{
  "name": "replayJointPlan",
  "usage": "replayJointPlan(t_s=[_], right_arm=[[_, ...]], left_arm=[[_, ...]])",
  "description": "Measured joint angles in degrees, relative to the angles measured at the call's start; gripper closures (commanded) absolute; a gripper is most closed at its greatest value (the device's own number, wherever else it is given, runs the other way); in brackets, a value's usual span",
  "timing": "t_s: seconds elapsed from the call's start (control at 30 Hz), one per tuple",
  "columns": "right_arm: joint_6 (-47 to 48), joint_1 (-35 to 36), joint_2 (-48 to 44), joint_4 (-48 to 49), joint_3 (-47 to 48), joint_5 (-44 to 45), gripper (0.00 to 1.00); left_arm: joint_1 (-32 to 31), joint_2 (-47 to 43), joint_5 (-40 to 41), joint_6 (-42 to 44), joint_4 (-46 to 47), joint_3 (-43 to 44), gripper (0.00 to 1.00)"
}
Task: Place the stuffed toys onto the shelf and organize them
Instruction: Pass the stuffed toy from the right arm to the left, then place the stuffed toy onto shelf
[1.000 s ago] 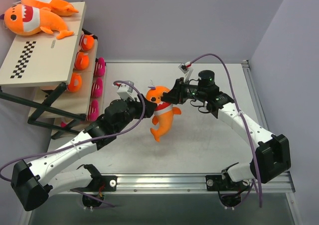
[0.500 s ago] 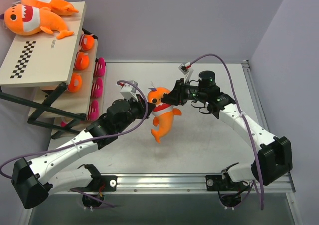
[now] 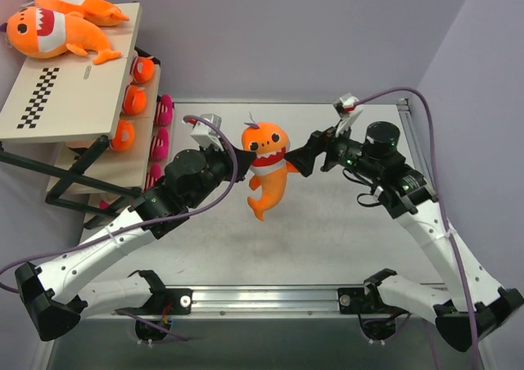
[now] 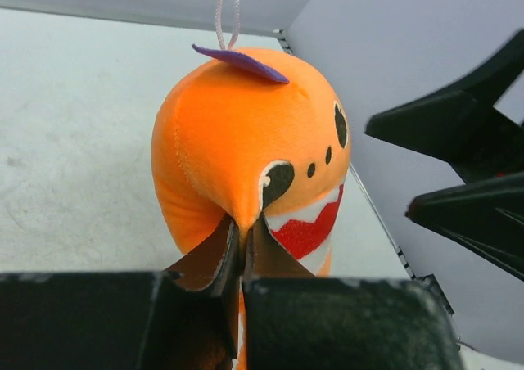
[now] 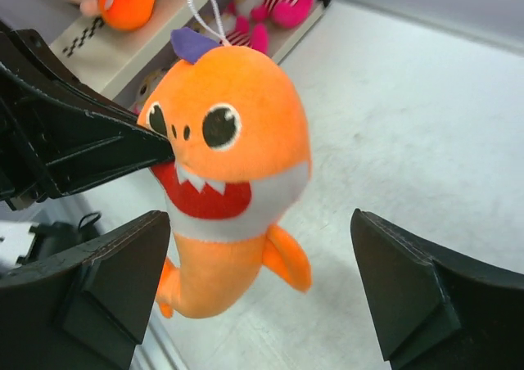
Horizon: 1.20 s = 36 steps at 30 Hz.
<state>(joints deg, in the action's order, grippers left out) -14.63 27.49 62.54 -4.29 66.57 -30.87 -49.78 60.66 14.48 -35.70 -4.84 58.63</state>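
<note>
An orange shark [image 3: 267, 173] with a red toothy mouth hangs above the table's middle, tail down. My left gripper [image 3: 242, 154] is shut on a pinch of plush beside its mouth [image 4: 242, 221]. My right gripper [image 3: 306, 162] stands open just right of the shark, touching nothing; in the right wrist view the shark [image 5: 225, 141] hangs in front of its spread fingers [image 5: 131, 263]. The shelf [image 3: 82, 92] stands at the far left. Two more orange sharks [image 3: 57, 31] lie on its top board, with orange dolls [image 3: 131, 100] and pink striped dolls [image 3: 161, 133] on its lower tiers.
The shelf's black frame legs [image 3: 78, 182] reach onto the table at the left. A metal rail [image 3: 270, 298] runs along the near edge by the arm bases. Purple walls close in the back and right side.
The left gripper shut on the shark. The right gripper let go of it, opened wide and drew back to the right. The shark now hangs from the left gripper alone, slightly higher.
</note>
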Motion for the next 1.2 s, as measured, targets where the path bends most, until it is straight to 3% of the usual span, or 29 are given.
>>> replayJointPlan(t_s=[0.27,0.47,0.63,0.87,1.2], right_arm=[[2.6,0.0,-13.8,-1.2,-0.2,17.7,0.01],[2.5,0.0,-19.3,-1.2,-3.4,25.7,0.00],[2.5,0.0,-19.4,-2.9,-5.4,28.0,0.01],[2.3,0.0,-18.9,-4.1,-6.6,28.1,0.01],[1.2,0.0,-19.0,-3.4,-10.2,25.1,0.01]], left_arm=[[-0.1,4.0,5.9,3.7,-2.6,12.9,0.97],[0.0,6.7,17.2,8.1,-3.1,22.9,0.98],[1.6,8.2,27.2,13.2,-1.4,29.8,0.98],[11.0,8.4,36.6,18.6,1.7,37.1,0.98],[23.2,4.6,47.3,28.6,9.9,40.0,0.97]])
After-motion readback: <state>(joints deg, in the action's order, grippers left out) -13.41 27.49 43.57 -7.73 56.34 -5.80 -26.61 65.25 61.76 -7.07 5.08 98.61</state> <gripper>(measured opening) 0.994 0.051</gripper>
